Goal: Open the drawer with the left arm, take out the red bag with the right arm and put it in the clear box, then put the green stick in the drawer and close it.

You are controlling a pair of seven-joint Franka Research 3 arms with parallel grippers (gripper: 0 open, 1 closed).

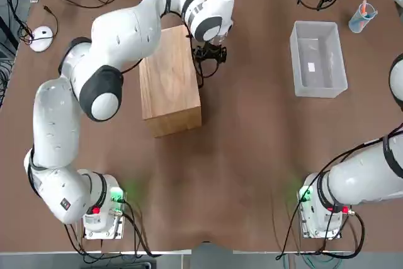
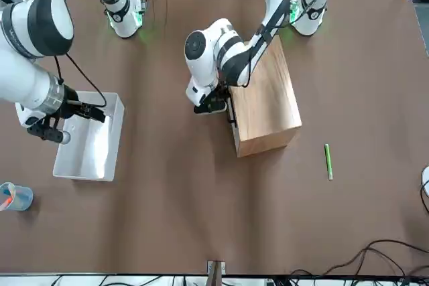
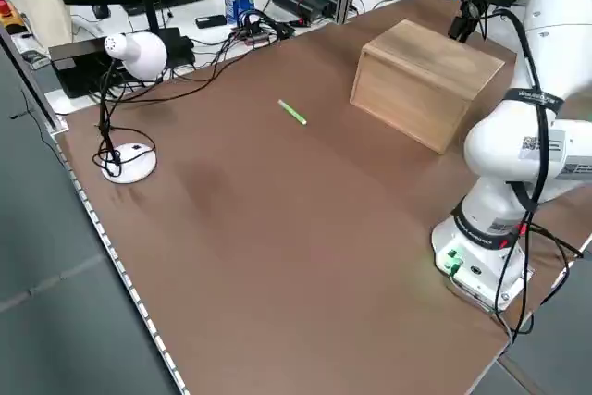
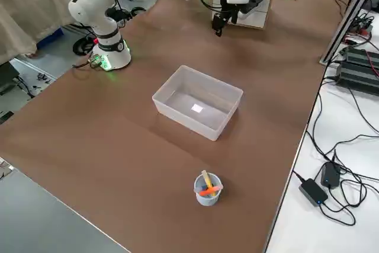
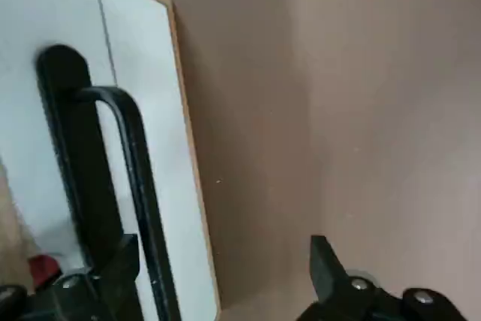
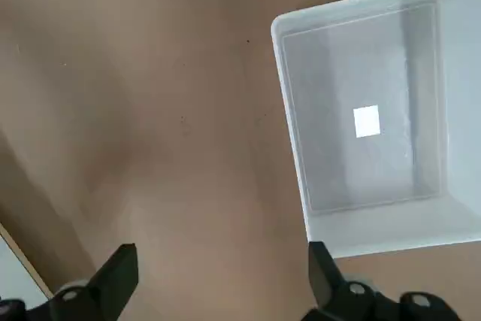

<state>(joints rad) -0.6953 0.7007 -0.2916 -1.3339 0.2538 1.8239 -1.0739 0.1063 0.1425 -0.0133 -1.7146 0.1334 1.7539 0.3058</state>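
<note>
Handle (image 5: 143,178) of drawer (image 5: 161,163) could be missed or knocked if the left gripper (image 5: 225,264) closes off-line, one finger being very near it. That gripper is angled at the box's front, fingers apart, empty. Right gripper (image 6: 224,257), open and empty, hangs beside the clear box (image 6: 376,110).

The left arm (image 1: 116,48) bends up and over, far out from its base. Its tool (image 1: 210,51) hangs low over the table, with its two fingers wide apart. The right arm (image 2: 33,38) reaches out on its own side. Its tool (image 2: 60,122) is up in the air, and its two fingers are wide apart too.
</note>
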